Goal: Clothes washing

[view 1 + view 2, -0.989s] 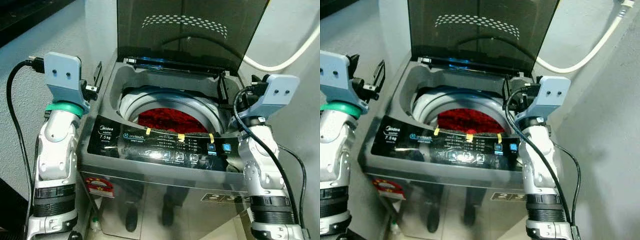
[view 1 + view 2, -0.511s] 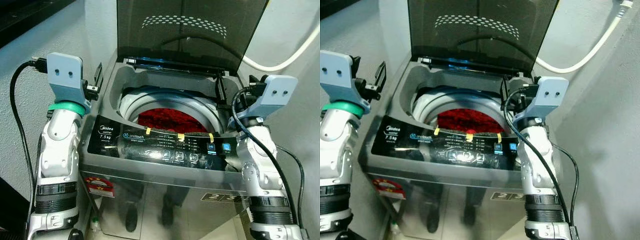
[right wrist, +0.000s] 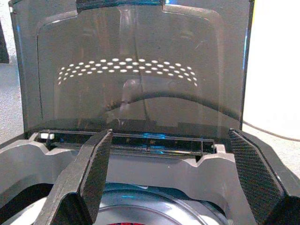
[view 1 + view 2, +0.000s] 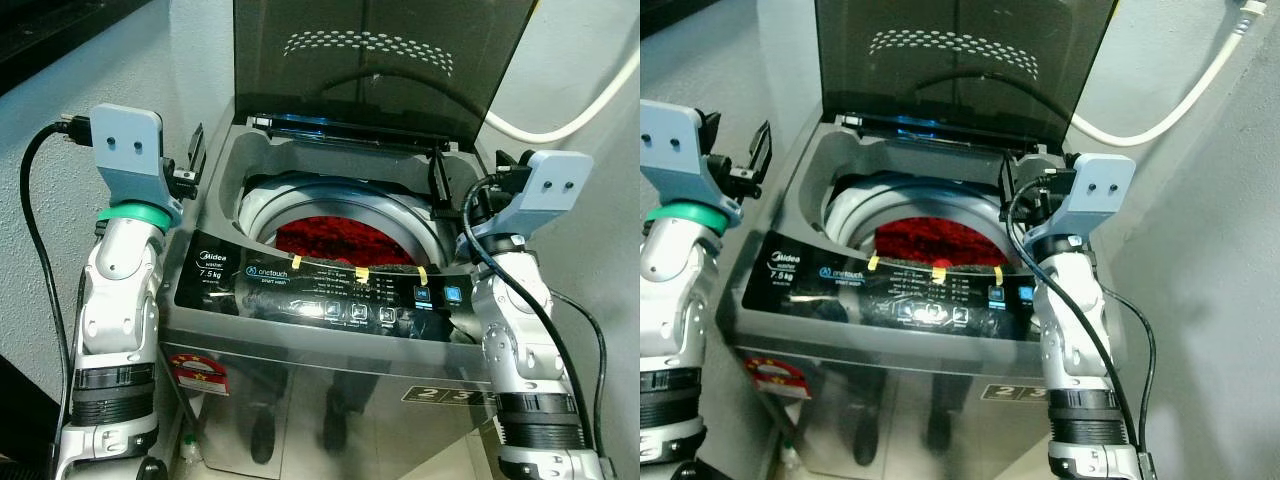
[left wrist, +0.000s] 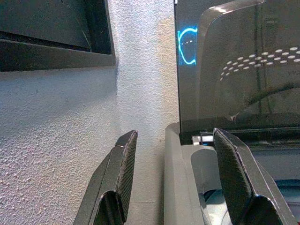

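Red clothes (image 4: pixel 335 240): lay at the bottom of the drum, at the centre of the head views, seen through the round grey drum opening (image 4: pixel 340 200).

Washing machine (image 4: pixel 300 340): grey top-loader, Midea brand, stood directly before the robot. Dark tinted lid (image 4: pixel 380 60) stood raised, upright at 12 o'clock from the drum, hinged along the rear edge; a curved band of pale dots showed on it. Black control panel (image 4: pixel 330 290) ran along the front edge at 6 o'clock from the clothes, with three yellow tape tabs (image 4: pixel 362 273) on its upper edge and lit blue buttons toward its right end. A red sticker (image 4: pixel 198 372) sat on the front face, lower left.

Left hand (image 4: pixel 196 160): raised at 9 o'clock from the drum, just beside the machine's left rear corner; fingers (image 5: pixel 122 173) parted, holding nothing, one on either side of the machine's edge in the left wrist view.

Right hand (image 4: pixel 1012 185): raised at 3 o'clock from the drum, over the machine's right rim; fingers (image 3: pixel 91 173) spread wide, empty, pointing toward the lid.

White hose (image 4: pixel 560 120): curved along the wall at 2 o'clock.

Wall (image 5: pixel 70 140): pale, rough-textured, behind and left of the machine.
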Robot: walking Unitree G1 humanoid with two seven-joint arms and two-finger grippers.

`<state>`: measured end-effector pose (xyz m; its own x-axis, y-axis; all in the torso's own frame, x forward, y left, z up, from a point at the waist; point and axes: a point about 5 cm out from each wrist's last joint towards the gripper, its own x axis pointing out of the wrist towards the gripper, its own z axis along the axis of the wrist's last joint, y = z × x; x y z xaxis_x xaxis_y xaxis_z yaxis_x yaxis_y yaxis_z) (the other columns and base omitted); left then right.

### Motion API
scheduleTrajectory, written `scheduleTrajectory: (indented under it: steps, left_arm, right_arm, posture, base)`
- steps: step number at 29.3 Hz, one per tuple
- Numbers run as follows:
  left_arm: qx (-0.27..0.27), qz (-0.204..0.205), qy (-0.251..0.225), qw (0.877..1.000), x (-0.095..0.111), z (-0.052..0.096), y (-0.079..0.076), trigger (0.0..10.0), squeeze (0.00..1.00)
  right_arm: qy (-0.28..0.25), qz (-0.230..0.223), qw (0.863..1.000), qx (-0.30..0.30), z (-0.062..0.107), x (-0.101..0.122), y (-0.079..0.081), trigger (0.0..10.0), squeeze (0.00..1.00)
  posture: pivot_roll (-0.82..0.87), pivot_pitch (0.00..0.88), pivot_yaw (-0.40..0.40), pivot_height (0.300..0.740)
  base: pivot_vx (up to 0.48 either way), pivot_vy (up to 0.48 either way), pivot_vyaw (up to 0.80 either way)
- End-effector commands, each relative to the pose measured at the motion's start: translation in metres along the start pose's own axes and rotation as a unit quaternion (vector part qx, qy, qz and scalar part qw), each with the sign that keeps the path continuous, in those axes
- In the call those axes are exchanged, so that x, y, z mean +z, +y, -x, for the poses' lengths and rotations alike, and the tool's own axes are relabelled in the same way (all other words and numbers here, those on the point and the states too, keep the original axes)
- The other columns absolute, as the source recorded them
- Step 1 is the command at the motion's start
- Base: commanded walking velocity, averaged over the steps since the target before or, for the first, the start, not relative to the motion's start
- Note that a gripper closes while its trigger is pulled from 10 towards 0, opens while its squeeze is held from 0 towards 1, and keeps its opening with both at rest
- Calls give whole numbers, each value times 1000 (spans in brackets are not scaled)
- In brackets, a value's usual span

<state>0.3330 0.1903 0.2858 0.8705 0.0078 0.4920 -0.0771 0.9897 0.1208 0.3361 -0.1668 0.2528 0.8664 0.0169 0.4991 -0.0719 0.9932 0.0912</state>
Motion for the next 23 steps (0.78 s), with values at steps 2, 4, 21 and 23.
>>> scheduleTrajectory:
  steps: [2,4,21,23]
  left_arm:
    - [-5,5,7,1000,-3,-2,-3,10000,0]
    - [-5,5,7,1000,-3,-2,-3,10000,0]
    - [-8,7,7,1000,-4,-2,-4,10000,0]
    - [-8,8,7,1000,-4,-2,-5,10000,0]
  right_arm:
    - [-2,2,1000,-2,1,-1,-1,10000,0]
    - [-2,2,1000,-2,1,-1,-1,10000,0]
    - [0,8,1000,-1,2,-1,-2,10000,0]
    - [1,10,1000,-2,2,-1,-2,10000,0]
  posture:
    - [73,10,-31,740]
    - [73,10,-31,740]
    - [66,8,-22,740]
    - [66,8,-22,740]
  base:
    - [-349,0,0]
    - [-420,0,0]
    - [-383,0,0]
    - [-360,0,0]
